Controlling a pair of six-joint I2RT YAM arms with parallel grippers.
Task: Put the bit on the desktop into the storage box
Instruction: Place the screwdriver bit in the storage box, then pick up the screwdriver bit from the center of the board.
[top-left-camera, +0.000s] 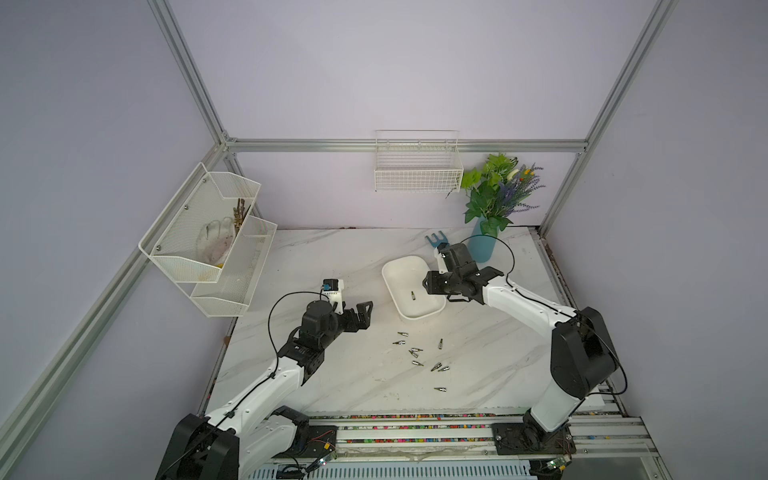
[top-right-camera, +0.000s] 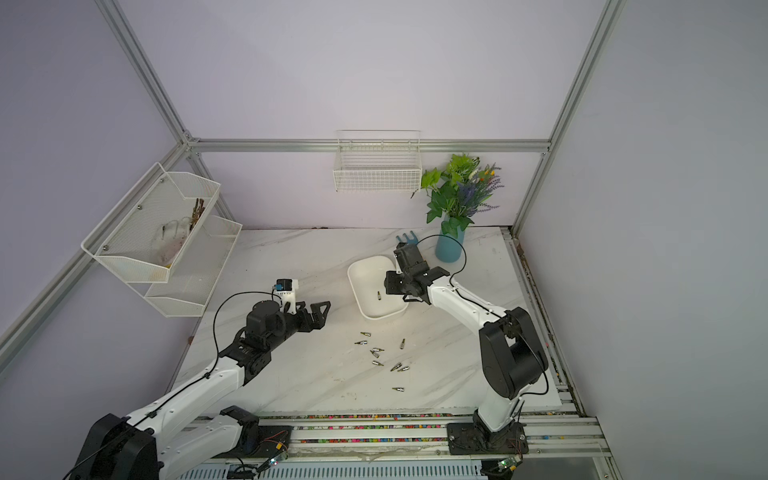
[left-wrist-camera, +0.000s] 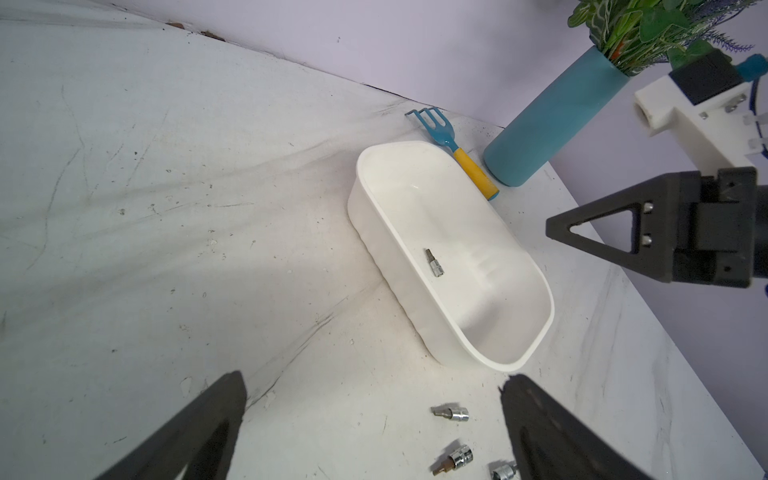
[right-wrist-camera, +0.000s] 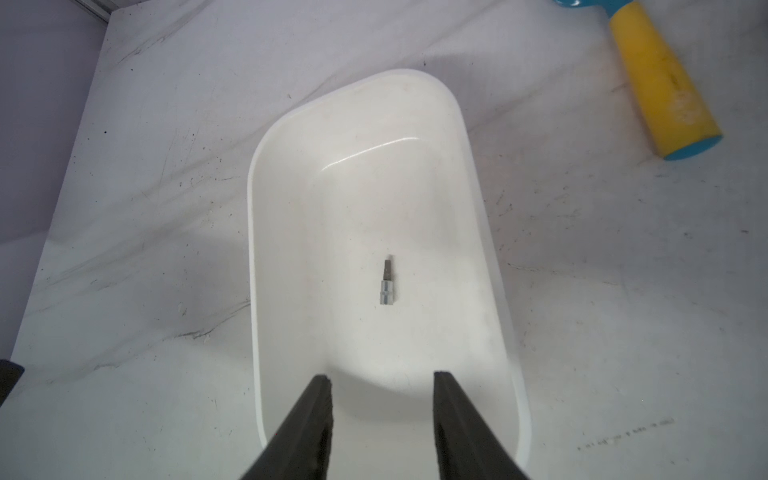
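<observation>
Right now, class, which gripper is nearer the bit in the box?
Right. The right gripper hangs open over one end of the box, with the bit just ahead of it. The left gripper hovers beside the box, over the table.

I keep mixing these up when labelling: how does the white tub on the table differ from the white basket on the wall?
The tub has smooth solid walls; the basket is open wire grid. The tub sits on the table; the basket hangs on the back wall. The tub holds one bit; nothing shows in the basket. Both are white and open-topped.
</observation>
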